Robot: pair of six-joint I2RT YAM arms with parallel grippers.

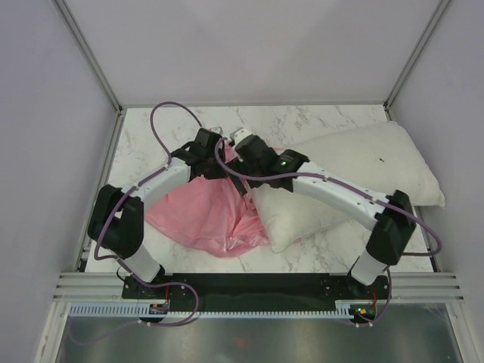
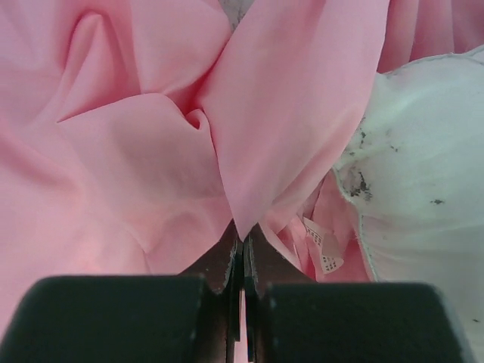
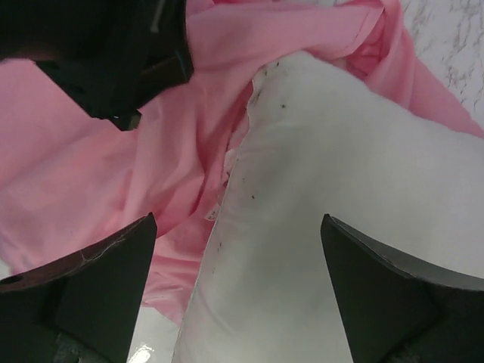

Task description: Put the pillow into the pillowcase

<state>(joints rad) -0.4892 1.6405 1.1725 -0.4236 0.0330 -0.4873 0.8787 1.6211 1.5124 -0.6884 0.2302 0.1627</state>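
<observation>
The white pillow (image 1: 355, 170) lies across the right half of the table, its left end next to the pink pillowcase (image 1: 198, 212), which is crumpled at centre left. My left gripper (image 1: 219, 144) is shut on a fold of the pillowcase (image 2: 287, 113) and holds it up; the pillow's corner (image 2: 423, 181) shows to its right. My right gripper (image 3: 238, 227) is open, its fingers (image 3: 113, 261) spread above the pillow's end (image 3: 325, 189), not touching it. The left gripper's black body (image 3: 113, 53) shows in the right wrist view, over the pink cloth (image 3: 83, 166).
The table is white marble (image 1: 302, 121) with grey walls on three sides and metal posts at the back corners. A small care tag (image 2: 324, 246) hangs from the pink cloth. A black rail (image 1: 257, 287) runs along the near edge between the arm bases.
</observation>
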